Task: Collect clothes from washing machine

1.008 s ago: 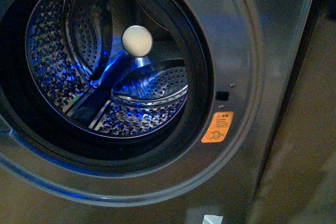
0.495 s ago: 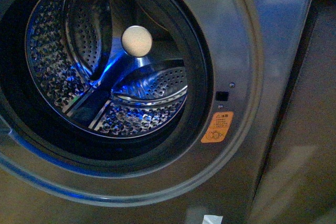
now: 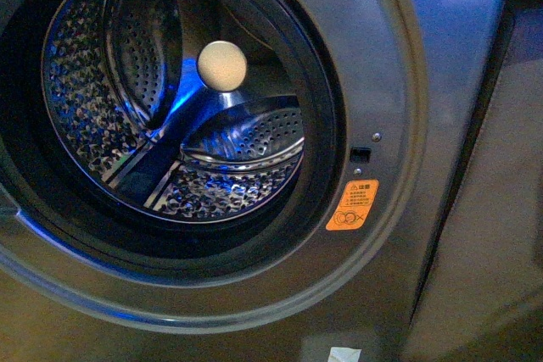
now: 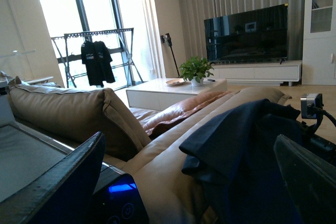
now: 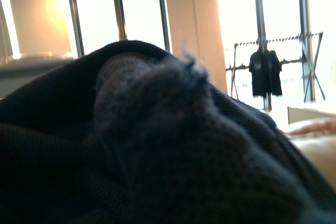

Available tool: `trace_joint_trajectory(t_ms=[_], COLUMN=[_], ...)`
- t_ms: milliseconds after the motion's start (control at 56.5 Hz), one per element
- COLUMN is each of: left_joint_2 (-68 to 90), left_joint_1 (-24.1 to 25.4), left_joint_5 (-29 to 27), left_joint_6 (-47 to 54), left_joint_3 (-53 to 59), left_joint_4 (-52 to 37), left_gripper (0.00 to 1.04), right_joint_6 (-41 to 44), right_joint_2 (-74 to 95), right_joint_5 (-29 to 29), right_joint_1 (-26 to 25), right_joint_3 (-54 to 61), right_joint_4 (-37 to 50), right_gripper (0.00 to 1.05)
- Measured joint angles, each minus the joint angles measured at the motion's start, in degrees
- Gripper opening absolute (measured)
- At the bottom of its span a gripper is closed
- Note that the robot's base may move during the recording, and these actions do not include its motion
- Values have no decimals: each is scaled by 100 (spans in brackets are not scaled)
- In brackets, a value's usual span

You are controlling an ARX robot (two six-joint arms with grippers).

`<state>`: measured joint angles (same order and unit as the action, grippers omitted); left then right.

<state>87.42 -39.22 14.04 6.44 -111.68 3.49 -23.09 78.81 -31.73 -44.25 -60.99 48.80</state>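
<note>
The washing machine's (image 3: pixel 399 82) drum (image 3: pixel 85 116) shows me bare perforated steel and a round, cream-white object. The navy garment (image 5: pixel 157 140) smothers my right wrist camera; I cannot tell the right gripper's state. My left gripper (image 4: pixel 189 145) gapes, holding nothing.

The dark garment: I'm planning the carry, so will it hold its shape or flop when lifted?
Probably floppy: the garment hangs in soft folds in the left wrist view. Likely light: it bunches loosely in the right wrist view. Its weave looks textured, so probably not slippery.
</note>
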Motion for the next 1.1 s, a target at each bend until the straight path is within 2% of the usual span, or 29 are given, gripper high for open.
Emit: trace_joint_trajectory(t_ms=[71, 142, 230, 407, 725, 902, 1008, 1097], left_joint_2=[0, 0, -4, -4, -9, -9, -11, -11], left_joint_1=[0, 0, 2, -2, -2, -2, -2, 0], left_joint_5=[0, 0, -2, 2, 0, 0, 0, 0], left_joint_6=[0, 0, 0, 0, 0, 0, 0, 0], left_joint_3=[0, 0, 0, 0, -2, -4, -11, -11], left_joint_4=[0, 0, 0, 0, 0, 0, -2, -2], left_gripper=[98, 98, 98, 98, 98, 98, 98, 98], right_joint_6=[-133, -96, 140, 1045, 2155, 2651, 2658, 2614], right_joint_2=[9, 20, 129, 627, 817, 1095, 1469, 1720], right_joint_5=[-813, -1021, -1001, -1458, -1606, -1443, -1193, -1010], right_joint_1=[-909, -1711, -2223, -2162, -1967, -1770, -1727, -1709], right_joint_3=[-304, -498, -509, 101, 1266, 1860, 1891, 1888], right_joint_4=[-634, -1139, -1604, -2481, -3021, -3661, -3847, -3880], right_gripper=[8, 8, 8, 8, 8, 38, 54, 72])
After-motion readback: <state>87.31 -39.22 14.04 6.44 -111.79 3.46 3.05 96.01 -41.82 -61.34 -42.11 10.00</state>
